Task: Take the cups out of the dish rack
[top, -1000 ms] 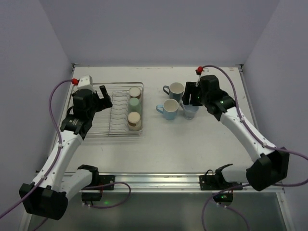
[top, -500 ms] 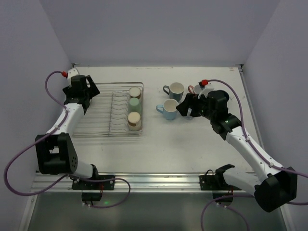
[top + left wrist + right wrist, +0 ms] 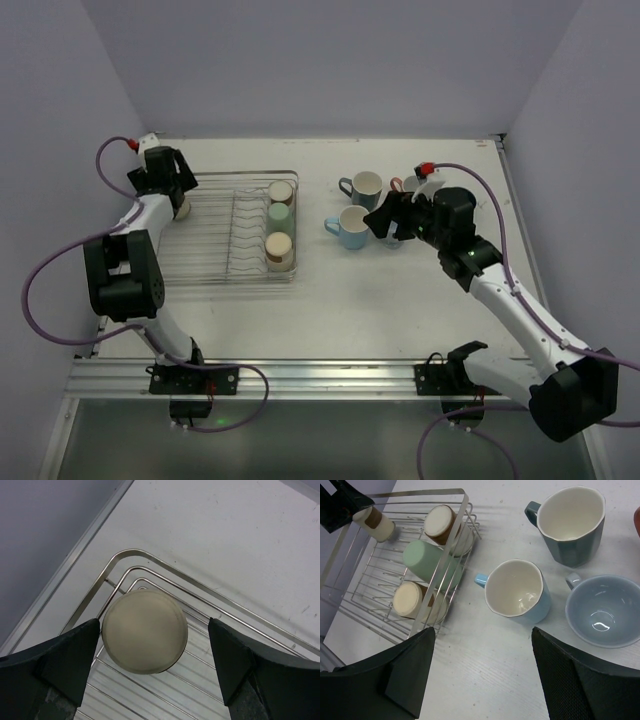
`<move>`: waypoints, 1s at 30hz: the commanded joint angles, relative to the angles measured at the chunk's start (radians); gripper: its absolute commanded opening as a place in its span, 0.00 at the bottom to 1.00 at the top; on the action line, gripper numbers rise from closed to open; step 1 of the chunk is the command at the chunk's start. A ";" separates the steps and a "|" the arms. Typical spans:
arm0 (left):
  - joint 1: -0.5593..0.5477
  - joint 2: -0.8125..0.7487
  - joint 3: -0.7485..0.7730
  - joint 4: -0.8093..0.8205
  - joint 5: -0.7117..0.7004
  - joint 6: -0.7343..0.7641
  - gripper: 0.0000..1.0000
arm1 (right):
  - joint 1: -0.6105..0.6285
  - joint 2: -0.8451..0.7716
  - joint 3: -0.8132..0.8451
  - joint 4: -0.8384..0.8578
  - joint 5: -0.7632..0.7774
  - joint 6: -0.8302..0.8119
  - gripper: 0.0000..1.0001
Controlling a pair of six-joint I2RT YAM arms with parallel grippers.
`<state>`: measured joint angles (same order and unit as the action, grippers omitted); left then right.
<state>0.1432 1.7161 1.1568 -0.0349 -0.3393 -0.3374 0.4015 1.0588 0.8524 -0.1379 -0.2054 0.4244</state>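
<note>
The silver wire dish rack [image 3: 215, 262] holds a beige tumbler [image 3: 282, 190], a pale green tumbler [image 3: 279, 215] and another beige tumbler [image 3: 279, 248] standing upside down along its right side. A fourth beige tumbler [image 3: 145, 631] stands in the rack's far left corner. My left gripper [image 3: 153, 645] is open, with its jaws either side of that tumbler and apart from it. The grey-teal mug [image 3: 570, 525], light blue mug [image 3: 517, 590] and a grey-blue mug [image 3: 602, 610] stand on the table. My right gripper [image 3: 482, 680] is open and empty, above the table beside them.
A salmon pink mug [image 3: 404, 185] shows partly behind my right arm. The rack's upright plate-slot wires [image 3: 240, 225] run down its middle. The left wall is close beside the left gripper [image 3: 176, 198]. The right gripper [image 3: 385, 222] hovers by the mugs.
My left arm has swung to the rack's far left corner, over the beige tumbler. My right gripper has left the grey-blue mug standing on the table and drawn back.
</note>
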 commanded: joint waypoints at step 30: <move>-0.004 -0.736 -0.478 0.067 0.603 -0.443 0.13 | 0.233 -0.016 -0.093 0.403 -0.098 0.250 0.84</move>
<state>0.1474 1.0691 0.7502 -0.0158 0.0689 -0.6430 0.5678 1.0359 0.7975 0.0650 -0.2703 0.5804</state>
